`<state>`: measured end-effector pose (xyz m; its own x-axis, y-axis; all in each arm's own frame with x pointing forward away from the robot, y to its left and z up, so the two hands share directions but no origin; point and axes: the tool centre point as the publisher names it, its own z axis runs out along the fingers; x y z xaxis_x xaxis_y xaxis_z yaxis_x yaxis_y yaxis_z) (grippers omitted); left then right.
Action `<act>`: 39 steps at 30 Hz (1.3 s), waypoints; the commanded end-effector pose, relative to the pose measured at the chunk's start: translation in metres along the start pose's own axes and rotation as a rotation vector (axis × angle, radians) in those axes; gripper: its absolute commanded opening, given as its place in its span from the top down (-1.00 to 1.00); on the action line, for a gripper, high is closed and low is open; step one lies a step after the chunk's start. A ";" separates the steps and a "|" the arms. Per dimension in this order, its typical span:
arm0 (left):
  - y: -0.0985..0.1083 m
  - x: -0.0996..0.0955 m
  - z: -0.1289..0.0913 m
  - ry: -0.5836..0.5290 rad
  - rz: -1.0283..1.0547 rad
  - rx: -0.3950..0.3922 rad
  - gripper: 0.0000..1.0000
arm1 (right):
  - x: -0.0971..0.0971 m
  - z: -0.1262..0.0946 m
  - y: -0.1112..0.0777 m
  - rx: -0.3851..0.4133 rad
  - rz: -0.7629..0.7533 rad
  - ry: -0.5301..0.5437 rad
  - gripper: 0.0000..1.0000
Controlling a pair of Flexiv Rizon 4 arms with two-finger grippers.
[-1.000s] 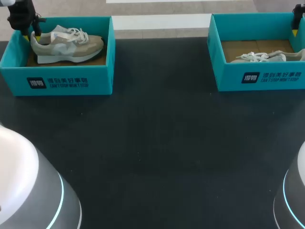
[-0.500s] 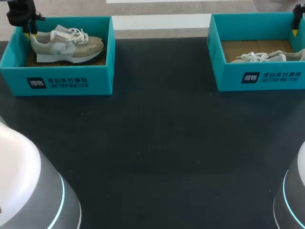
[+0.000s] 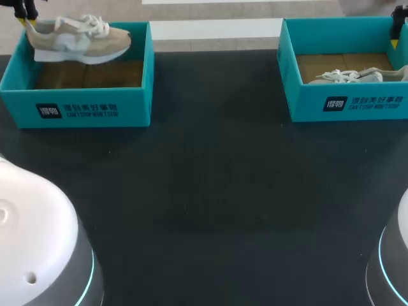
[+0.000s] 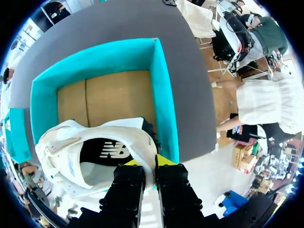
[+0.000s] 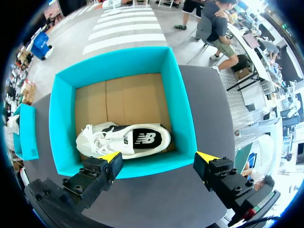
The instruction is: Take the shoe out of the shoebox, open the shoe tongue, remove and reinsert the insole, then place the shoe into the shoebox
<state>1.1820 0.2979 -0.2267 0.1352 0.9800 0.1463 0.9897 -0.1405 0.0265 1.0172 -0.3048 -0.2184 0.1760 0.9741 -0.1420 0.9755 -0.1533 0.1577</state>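
Observation:
A beige sneaker with white laces [image 3: 80,39] hangs above the left teal shoebox [image 3: 76,108], lifted clear of its cardboard floor. My left gripper [image 3: 29,22] is shut on the rim of its heel. In the left wrist view the heel collar of the sneaker [image 4: 95,152] is pinched between the yellow tips of the left gripper [image 4: 145,164], over the box [image 4: 164,104]. A second sneaker [image 3: 354,75] sits upright in the right shoebox [image 3: 347,102]. My right gripper [image 5: 159,164] stands wide open above that box's near wall [image 5: 61,123], apart from the shoe [image 5: 128,140].
The two shoeboxes stand at the table's far left and far right corners. A wide stretch of dark tabletop [image 3: 210,191] lies between them and toward the front. The arm bases [image 3: 38,255] fill the front corners.
My left gripper closed on the sneaker's heel, then raised it out of the left box and carried it slightly back and to the left. The right arm stayed still.

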 end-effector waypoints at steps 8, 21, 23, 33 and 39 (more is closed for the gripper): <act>-0.052 -0.002 -0.066 0.075 0.032 -0.142 1.00 | 0.000 0.000 -0.001 -0.003 0.001 0.002 -1.00; -0.052 -0.002 -0.066 0.075 0.032 -0.142 1.00 | 0.000 0.000 -0.001 -0.003 0.001 0.002 -1.00; -0.052 -0.002 -0.066 0.075 0.032 -0.142 1.00 | 0.000 0.000 -0.001 -0.003 0.001 0.002 -1.00; -0.080 -0.025 -0.100 0.107 -0.021 -0.144 1.00 | 0.000 0.000 -0.001 -0.003 0.001 0.002 -1.00; -0.100 -0.039 -0.126 0.087 -0.094 -0.114 1.00 | 0.000 0.000 -0.001 -0.003 0.001 0.002 -1.00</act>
<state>1.0908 0.2621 -0.1278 0.0556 0.9739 0.2202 0.9850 -0.0896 0.1476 1.0172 -0.3048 -0.2184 0.1761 0.9740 -0.1421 0.9755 -0.1534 0.1576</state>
